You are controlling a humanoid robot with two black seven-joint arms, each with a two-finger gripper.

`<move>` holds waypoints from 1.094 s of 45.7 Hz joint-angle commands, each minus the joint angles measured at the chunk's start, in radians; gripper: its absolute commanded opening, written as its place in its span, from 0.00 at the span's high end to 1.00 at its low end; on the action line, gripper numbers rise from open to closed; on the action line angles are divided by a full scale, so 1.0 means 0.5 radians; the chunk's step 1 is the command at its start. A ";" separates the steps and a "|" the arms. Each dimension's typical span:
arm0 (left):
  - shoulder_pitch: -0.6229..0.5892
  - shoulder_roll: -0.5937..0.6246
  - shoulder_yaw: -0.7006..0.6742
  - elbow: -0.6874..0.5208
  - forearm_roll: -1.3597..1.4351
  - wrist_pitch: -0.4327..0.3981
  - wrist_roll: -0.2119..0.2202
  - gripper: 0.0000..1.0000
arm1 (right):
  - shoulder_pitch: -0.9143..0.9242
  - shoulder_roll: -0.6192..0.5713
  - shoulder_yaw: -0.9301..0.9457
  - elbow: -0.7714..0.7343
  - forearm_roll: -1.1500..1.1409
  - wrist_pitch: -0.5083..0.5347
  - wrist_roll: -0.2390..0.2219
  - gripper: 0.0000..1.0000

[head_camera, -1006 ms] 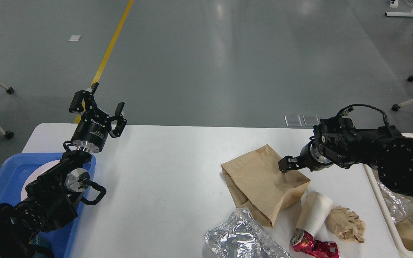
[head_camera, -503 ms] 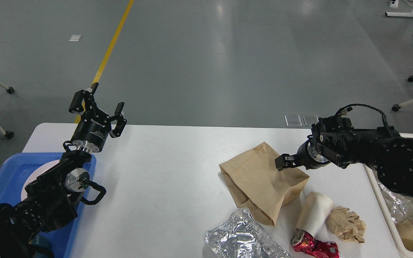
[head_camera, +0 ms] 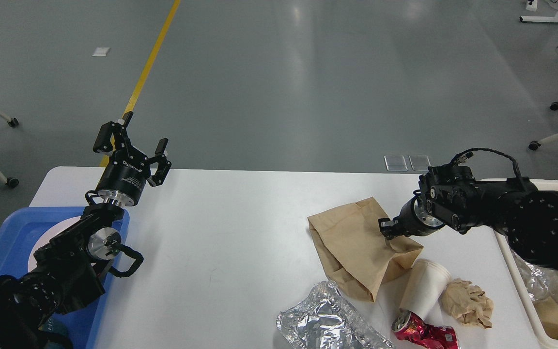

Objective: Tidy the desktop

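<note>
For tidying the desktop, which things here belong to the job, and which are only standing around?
Belong to the job:
desktop
brown paper bag
paper cup
foil
crushed red can
crumpled paper ball
cream bin
blue tray

Only around:
yellow floor line
wheeled stands

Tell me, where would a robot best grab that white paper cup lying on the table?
Probably across the white paper cup's round side wall near the middle, coming down from above: it lies tipped over on the desktop, so the wall faces up. Neighbours crowd both sides, so the fit may be tight.
</note>
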 commanded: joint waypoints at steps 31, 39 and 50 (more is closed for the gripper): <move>0.000 -0.001 0.000 0.000 -0.001 0.001 0.000 0.03 | 0.915 -0.362 0.101 -0.004 0.067 0.811 0.008 1.00; 0.000 -0.001 0.000 0.000 -0.001 -0.003 0.000 0.04 | 1.072 -0.601 -0.006 -0.004 0.058 0.811 -0.001 1.00; 0.000 -0.001 0.000 0.000 -0.001 0.001 0.000 0.03 | 1.112 -0.843 -0.209 -0.026 0.037 0.811 -0.004 1.00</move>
